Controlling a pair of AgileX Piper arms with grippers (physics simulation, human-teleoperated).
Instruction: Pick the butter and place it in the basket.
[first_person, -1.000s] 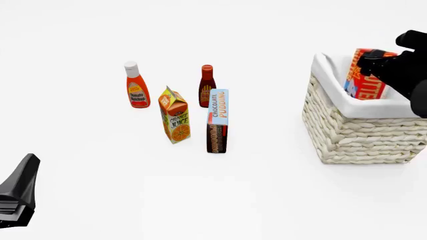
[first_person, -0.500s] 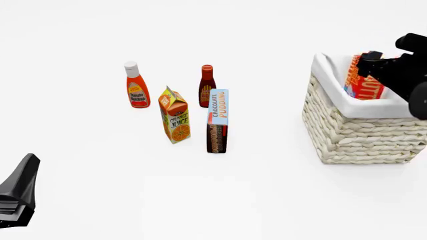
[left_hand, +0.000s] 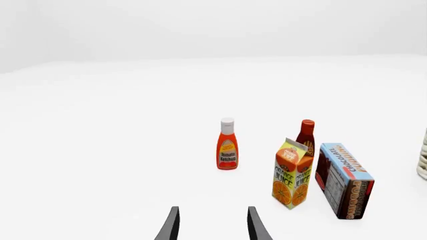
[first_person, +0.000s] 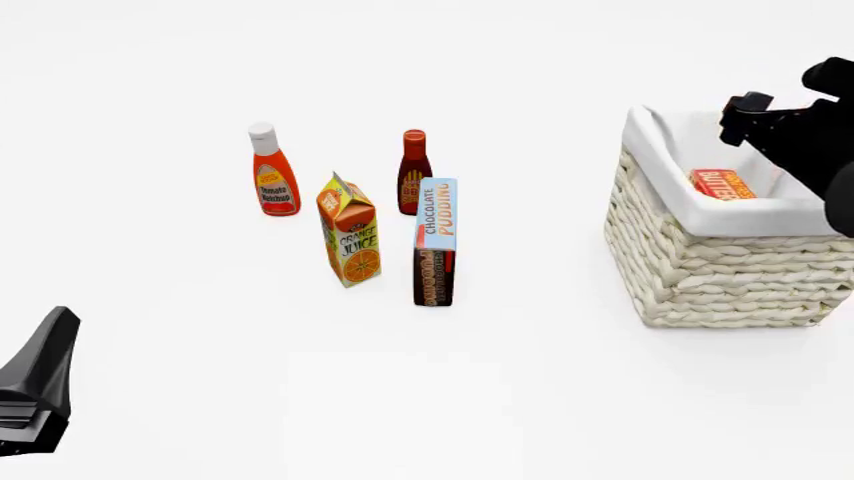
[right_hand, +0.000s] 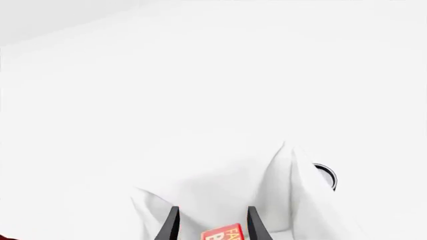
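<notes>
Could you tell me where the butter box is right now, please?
In the front view the butter lies inside the basket at the table's right side, low against the white liner, below the open right gripper.

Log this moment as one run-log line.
phase: release done | butter: inside basket | right gripper: open above it | left gripper: open, idle
</notes>
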